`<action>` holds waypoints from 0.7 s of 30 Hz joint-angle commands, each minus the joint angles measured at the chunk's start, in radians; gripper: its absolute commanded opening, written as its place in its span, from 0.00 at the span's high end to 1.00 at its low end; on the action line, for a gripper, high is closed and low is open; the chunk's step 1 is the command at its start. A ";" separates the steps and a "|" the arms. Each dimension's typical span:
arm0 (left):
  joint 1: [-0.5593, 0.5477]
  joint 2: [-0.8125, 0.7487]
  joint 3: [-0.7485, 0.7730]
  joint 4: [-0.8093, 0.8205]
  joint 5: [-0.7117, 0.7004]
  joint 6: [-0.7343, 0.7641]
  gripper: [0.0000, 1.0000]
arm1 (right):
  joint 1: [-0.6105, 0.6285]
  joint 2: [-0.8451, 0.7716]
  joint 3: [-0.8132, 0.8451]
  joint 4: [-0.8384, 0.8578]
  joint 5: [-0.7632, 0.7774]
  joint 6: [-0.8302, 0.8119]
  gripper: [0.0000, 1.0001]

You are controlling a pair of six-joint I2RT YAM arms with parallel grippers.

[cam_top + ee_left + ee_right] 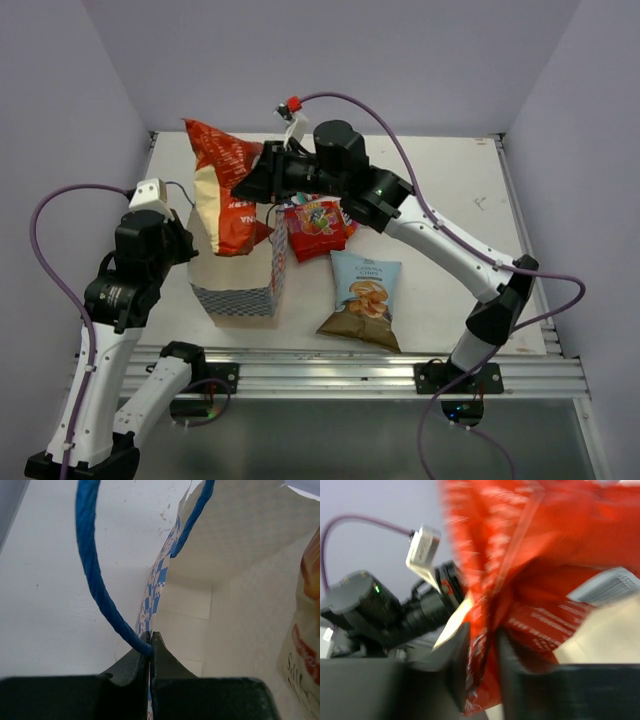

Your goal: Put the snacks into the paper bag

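The paper bag (236, 300) stands upright in the lower left-centre of the top view, close to the near edge of the table (450, 190), with its blue-and-white checkered wall facing the camera and its mouth open upward. The left gripper (150, 639) is clenched on the bag's left wall at the rim. In the left wrist view the two dark fingers are pressed together with the checkered paper pinched between them. The blue cord handle (92, 570) loops up from just at the fingertips towards the top of the frame. The white inside of the bag fills the centre and right of that view. Just right of the bag, at lower centre of the top view, the light-blue chip bag (362, 298) lies flat on the table, its brown base towards the near edge, apart from both arms. Beyond it, at the centre of the frame, the red fruit-candy bag (317, 228) lies flat beside the paper bag's far right corner. Whether smaller packets lie partly under the right arm there cannot be told. Farther back, the red chip bag (222, 190) is held tilted, its lower end down inside the mouth of the paper bag and its top sticking out towards the upper left. The right gripper (482, 645) grips this chip bag at its right edge. The right wrist view is blurred, but it shows the red foil squeezed between the two fingers.
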 commanded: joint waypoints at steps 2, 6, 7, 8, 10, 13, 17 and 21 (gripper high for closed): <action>-0.001 -0.003 -0.003 0.042 -0.009 0.013 1.00 | 0.009 -0.112 -0.071 -0.031 0.017 -0.052 0.32; -0.001 -0.001 -0.007 0.045 -0.005 0.014 1.00 | 0.009 -0.113 -0.029 -0.132 0.058 -0.113 0.06; -0.001 0.001 -0.007 0.048 -0.005 0.014 1.00 | 0.009 -0.115 0.014 -0.157 0.070 -0.150 0.03; -0.003 0.001 -0.007 0.047 -0.005 0.016 1.00 | 0.007 -0.119 0.036 -0.184 0.114 -0.170 0.02; -0.001 0.004 -0.006 0.047 -0.005 0.016 1.00 | 0.007 -0.156 0.074 -0.281 0.180 -0.228 0.02; -0.001 0.001 -0.003 0.047 -0.010 0.016 1.00 | 0.009 -0.297 -0.049 -0.407 0.378 -0.285 0.02; -0.001 -0.001 -0.007 0.047 -0.006 0.017 1.00 | 0.009 -0.492 -0.364 -0.505 0.648 -0.276 0.01; -0.001 0.002 -0.004 0.044 -0.004 0.028 1.00 | 0.007 -0.599 -0.654 -0.591 0.701 -0.189 0.01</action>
